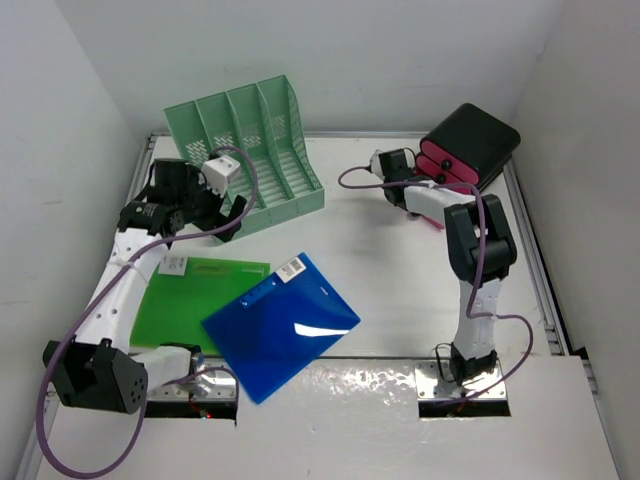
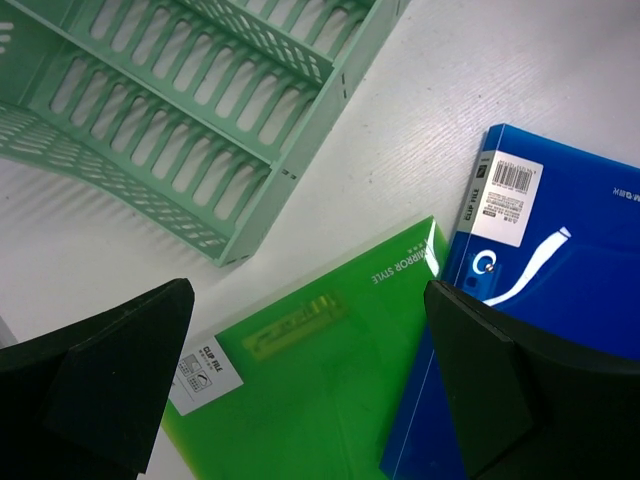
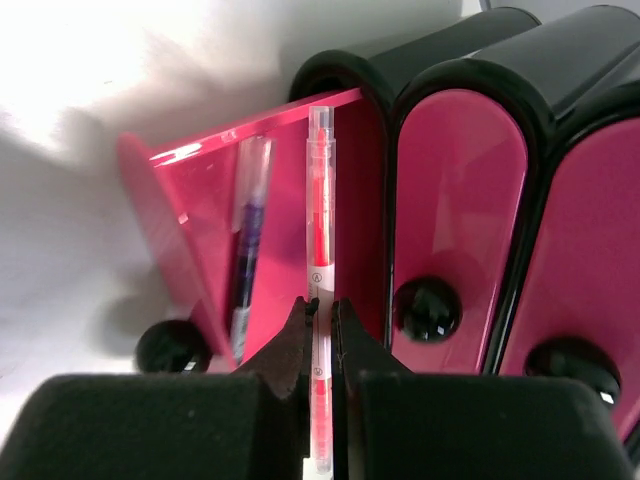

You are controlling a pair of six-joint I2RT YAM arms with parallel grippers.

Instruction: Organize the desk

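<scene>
The white desk [image 1: 400,270] carries a green clip file [image 1: 195,295] with a blue folder [image 1: 280,325] lying over its right edge. My left gripper [image 1: 225,205] hangs open above them beside the mint rack. In the left wrist view the left gripper [image 2: 310,300] has nothing between its fingers; the green clip file [image 2: 300,420] and blue folder [image 2: 560,300] lie below. My right gripper [image 3: 320,310] is shut on a red pen [image 3: 320,220], held lengthwise at the pulled-out pink drawer [image 3: 200,200], where a dark blue pen [image 3: 247,230] lies.
A mint-green slotted file rack [image 1: 250,150] stands at the back left. The black-and-pink drawer box [image 1: 470,145] sits at the back right, two of its drawers [image 3: 460,200] closed. Walls close in on three sides of the desk.
</scene>
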